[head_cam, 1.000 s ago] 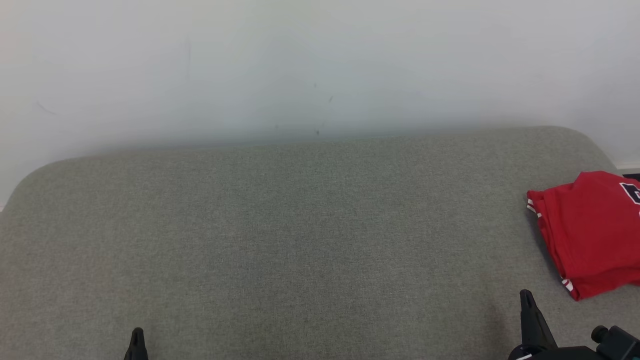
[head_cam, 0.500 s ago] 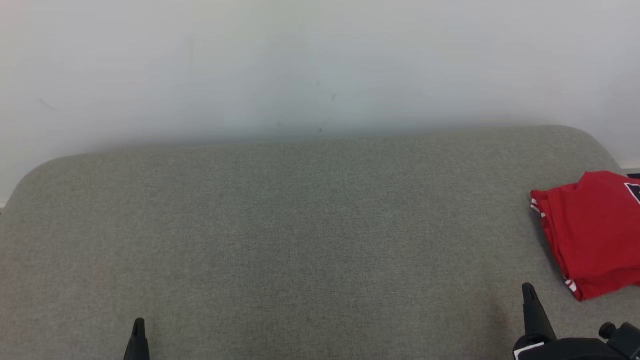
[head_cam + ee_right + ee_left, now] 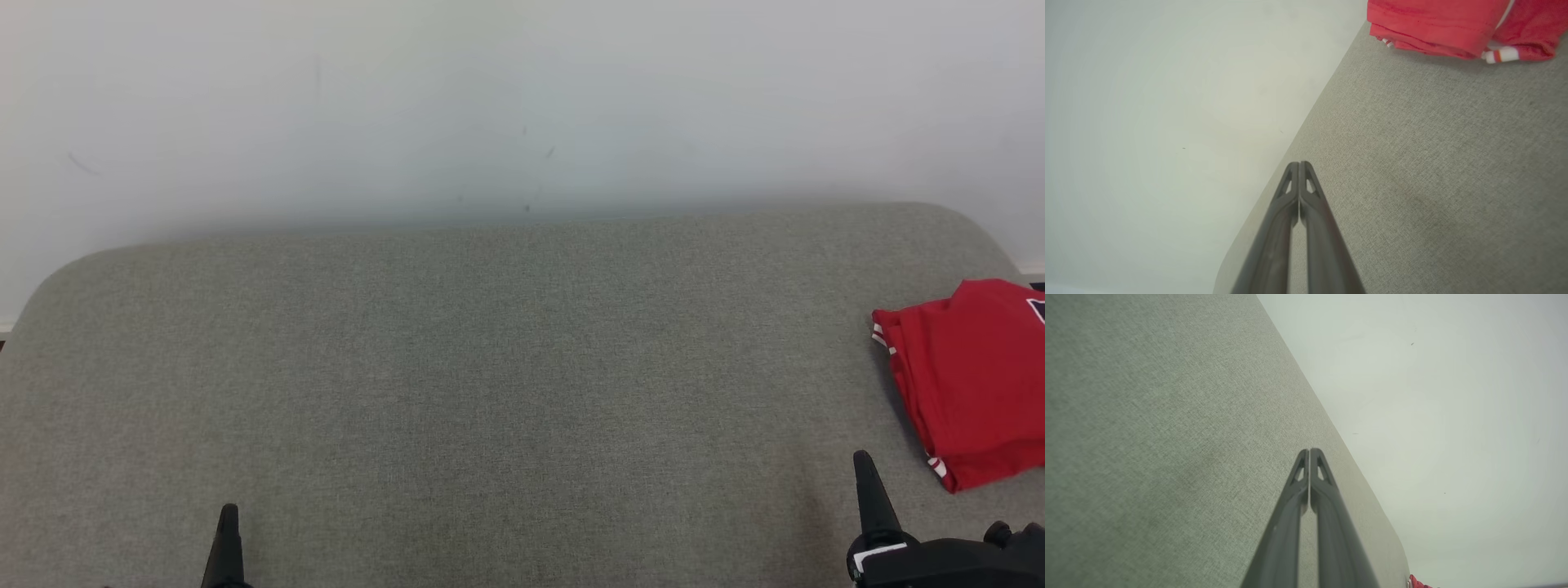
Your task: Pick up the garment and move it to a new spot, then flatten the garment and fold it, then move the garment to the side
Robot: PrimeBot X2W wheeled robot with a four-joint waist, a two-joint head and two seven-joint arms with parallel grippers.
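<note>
Grey fabric-topped counter (image 3: pixel 490 367). Nearest, left hand (image 3: pixel 229 510) and right hand (image 3: pixel 861 456) are both fully closed, fingers pressed together, holding nothing. Folded red garment (image 3: pixel 971 384) with white-striped trim lies at the counter's right edge, just beyond the right hand. Its dark print is cut off and unreadable. White wall (image 3: pixel 522 98) behind.

Left gripper (image 3: pixel 229 513): two long dark tapered fingers are pressed together tip to tip, nothing held; pointed up the head view at lower left.
Right gripper (image 3: pixel 862 459): dark fingers likewise closed, empty; seen at lower right above its black wrist housing (image 3: pixel 939 565).
</note>
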